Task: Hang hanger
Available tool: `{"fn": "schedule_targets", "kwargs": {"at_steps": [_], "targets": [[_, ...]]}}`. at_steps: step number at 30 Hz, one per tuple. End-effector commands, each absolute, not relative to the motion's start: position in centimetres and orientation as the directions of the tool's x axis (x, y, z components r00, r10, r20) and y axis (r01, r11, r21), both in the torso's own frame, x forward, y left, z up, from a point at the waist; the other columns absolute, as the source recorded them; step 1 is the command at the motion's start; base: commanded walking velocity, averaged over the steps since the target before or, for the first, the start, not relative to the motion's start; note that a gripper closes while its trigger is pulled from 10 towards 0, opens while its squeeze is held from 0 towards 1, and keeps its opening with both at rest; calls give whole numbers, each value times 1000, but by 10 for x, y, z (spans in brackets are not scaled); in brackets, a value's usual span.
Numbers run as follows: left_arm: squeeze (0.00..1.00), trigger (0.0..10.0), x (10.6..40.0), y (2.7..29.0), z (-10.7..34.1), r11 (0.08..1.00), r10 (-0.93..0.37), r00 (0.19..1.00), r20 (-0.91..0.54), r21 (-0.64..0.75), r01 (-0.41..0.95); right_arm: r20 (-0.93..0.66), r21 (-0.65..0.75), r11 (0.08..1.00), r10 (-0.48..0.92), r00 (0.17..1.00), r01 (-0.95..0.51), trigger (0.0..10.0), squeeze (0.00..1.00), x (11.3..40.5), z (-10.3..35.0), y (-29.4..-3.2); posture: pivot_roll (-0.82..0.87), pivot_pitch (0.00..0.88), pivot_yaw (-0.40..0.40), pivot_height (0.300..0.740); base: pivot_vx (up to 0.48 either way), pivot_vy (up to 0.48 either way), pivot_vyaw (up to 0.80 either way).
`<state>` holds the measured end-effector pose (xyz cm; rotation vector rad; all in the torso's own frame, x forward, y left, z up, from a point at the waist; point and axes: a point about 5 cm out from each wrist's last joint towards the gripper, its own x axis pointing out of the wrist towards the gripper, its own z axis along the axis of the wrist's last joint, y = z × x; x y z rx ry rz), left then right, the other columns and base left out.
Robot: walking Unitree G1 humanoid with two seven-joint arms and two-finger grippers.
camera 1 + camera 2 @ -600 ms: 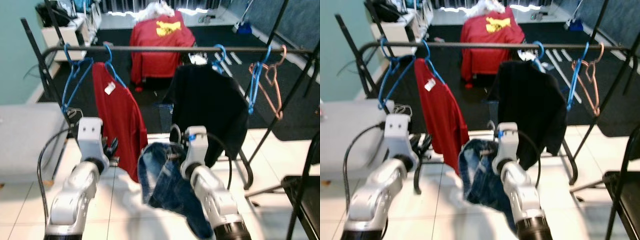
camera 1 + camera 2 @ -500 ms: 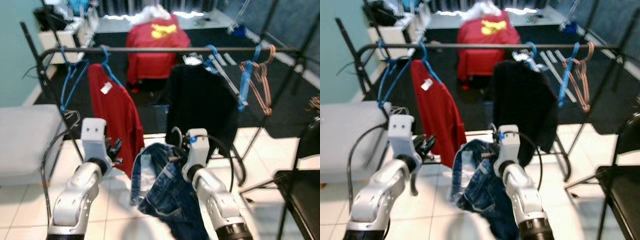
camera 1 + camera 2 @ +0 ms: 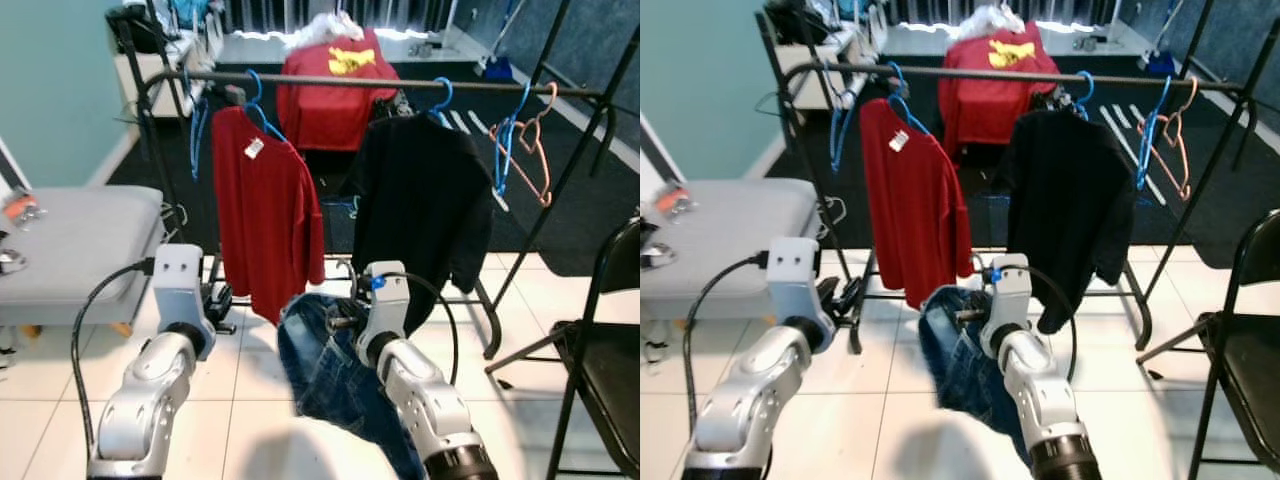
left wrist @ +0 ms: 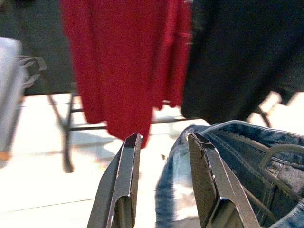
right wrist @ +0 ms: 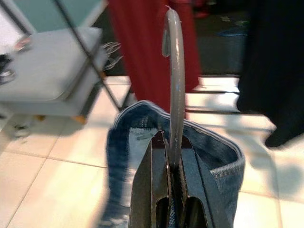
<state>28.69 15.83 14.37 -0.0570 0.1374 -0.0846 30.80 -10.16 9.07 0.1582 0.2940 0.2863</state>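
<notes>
My right gripper (image 5: 167, 142) is shut on the grey hook of a hanger (image 5: 173, 71) that carries blue jeans (image 3: 320, 370). The jeans hang low in front of me, below and short of the black rail (image 3: 400, 85) of a clothes rack. A red shirt (image 3: 265, 210) and a black garment (image 3: 420, 210) hang from that rail on blue hangers, with a gap between them. My left gripper (image 4: 164, 137) is open with nothing between its fingers. It hovers to the left of the jeans, level with the red shirt's hem.
Empty blue and pink hangers (image 3: 525, 140) hang at the rail's right end, another blue one at its left end. A grey cushioned seat (image 3: 70, 240) stands at left, a black chair (image 3: 600, 350) at right. A red-covered seat (image 3: 330, 80) is behind the rack.
The whole picture has shifted and sharpened, so the camera has moved: the rack now sits farther off and more to the right. Both arms keep their pose, the jeans still in the right gripper.
</notes>
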Motion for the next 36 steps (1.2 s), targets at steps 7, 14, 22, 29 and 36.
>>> {"fn": "schedule_targets", "kwargs": {"at_steps": [7,14,22,29,36], "targets": [[0,10000,290,162,144,996,-77,988,-137,-54,70,-235,211,942,307,922,-260,10000,0,310,95,-97,93,0,-16,740,-285,0,0],[0,10000,296,159,149,995,-93,989,-119,-52,87,-217,207,945,296,930,-252,10000,0,317,101,-99,94,0,-9,740,-273,0,0],[0,10000,296,160,148,995,-96,988,-123,-50,91,-223,210,947,290,931,-245,10000,0,314,98,-99,88,2,-5,740,-262,0,0],[0,10000,297,159,147,994,-101,987,-129,-48,95,-231,209,946,293,928,-247,10000,0,314,97,-99,93,2,-5,740,-225,0,0],[0,10000,298,161,147,995,-93,986,-139,-32,89,-233,204,948,289,929,-244,10000,0,317,97,-99,91,3,3,740,0,0,0]]}}
